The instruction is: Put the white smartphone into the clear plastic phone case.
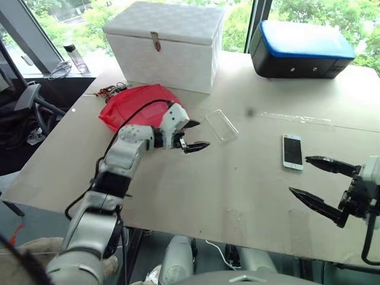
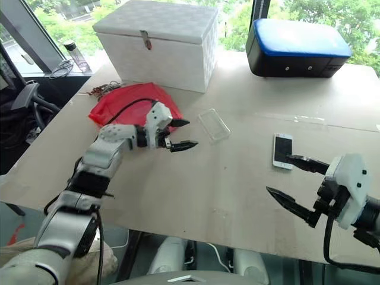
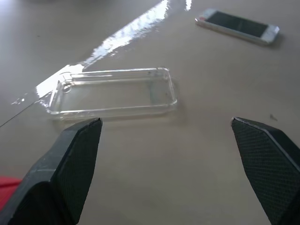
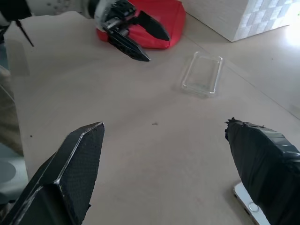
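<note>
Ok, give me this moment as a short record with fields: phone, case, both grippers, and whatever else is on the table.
phone: white smartphone lies flat, screen up, on the table, apart from the case
case: clear plastic phone case lies empty, open side up, on the table
left gripper: left gripper open, holding nothing, beside the case and pointing toward it
right gripper: right gripper open, holding nothing, near the phone
other things: red bag, white box, black and blue case at the far edge
task state: phone not yet in the case
</note>
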`<control>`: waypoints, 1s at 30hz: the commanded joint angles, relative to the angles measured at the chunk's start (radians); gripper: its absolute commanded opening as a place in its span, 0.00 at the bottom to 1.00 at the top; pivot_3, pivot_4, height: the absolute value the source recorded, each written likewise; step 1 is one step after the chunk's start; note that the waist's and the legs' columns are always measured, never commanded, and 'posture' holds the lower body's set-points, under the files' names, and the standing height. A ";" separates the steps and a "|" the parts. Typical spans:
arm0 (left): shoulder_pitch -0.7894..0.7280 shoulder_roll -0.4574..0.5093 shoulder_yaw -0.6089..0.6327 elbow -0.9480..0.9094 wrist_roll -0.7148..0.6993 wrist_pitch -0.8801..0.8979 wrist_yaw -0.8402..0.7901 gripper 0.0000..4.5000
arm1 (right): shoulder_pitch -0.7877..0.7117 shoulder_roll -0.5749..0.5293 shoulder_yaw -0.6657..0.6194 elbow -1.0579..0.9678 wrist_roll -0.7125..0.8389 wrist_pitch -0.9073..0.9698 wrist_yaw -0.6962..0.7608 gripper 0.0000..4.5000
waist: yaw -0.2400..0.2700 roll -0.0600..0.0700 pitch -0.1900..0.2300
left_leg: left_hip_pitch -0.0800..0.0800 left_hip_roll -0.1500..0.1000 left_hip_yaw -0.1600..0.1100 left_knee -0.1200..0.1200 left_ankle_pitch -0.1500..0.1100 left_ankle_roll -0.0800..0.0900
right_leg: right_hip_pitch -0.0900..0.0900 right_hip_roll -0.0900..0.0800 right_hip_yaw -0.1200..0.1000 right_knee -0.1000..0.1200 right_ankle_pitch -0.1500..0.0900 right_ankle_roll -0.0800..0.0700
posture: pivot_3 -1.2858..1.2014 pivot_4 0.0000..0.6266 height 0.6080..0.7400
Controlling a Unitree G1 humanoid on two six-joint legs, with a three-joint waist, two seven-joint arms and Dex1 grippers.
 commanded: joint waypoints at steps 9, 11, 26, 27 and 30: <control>-0.404 -0.184 -0.138 0.677 0.379 -0.433 0.071 0.52 | 0.210 0.054 -0.010 -0.109 0.001 -0.112 -0.142 1.00 | -0.004 0.000 0.000 | -0.007 -0.001 -0.006 0.000 -0.002 0.003 | 0.000 0.000 -0.003 -0.009 0.000 0.001 | 0.52 0.24 1.00; -0.427 -0.208 -0.117 0.698 0.393 -0.422 0.113 0.41 | 0.273 0.050 0.011 -0.109 -0.010 -0.182 -0.165 1.00 | -0.004 0.000 0.000 | -0.009 -0.001 -0.007 0.000 -0.002 0.003 | -0.001 0.000 -0.003 -0.011 0.000 0.001 | 0.52 0.24 1.00; -0.452 -0.277 -0.070 0.729 0.487 -0.400 0.170 0.57 | 0.475 -0.065 0.223 -0.109 -0.100 -0.524 -0.410 1.00 | -0.004 0.000 0.000 | -0.011 -0.004 -0.013 0.002 -0.001 0.002 | -0.001 0.000 -0.006 -0.012 -0.001 0.003 | 0.52 0.24 1.00; -0.454 -0.282 -0.060 0.728 0.485 -0.403 0.189 0.66 | 0.484 -0.076 0.228 -0.109 -0.100 -0.535 -0.423 1.00 | -0.002 0.000 0.000 | -0.011 -0.004 -0.013 0.002 -0.001 0.002 | -0.001 0.000 -0.006 -0.012 -0.001 0.003 | 0.52 0.24 1.00; -0.456 -0.280 -0.061 0.729 0.502 -0.409 0.178 0.88 | 0.504 -0.104 0.246 -0.109 -0.104 -0.565 -0.461 1.00 | -0.002 0.000 0.000 | -0.013 -0.004 -0.015 0.002 -0.001 0.001 | -0.001 -0.001 -0.008 -0.012 -0.001 0.003 | 0.52 0.24 1.00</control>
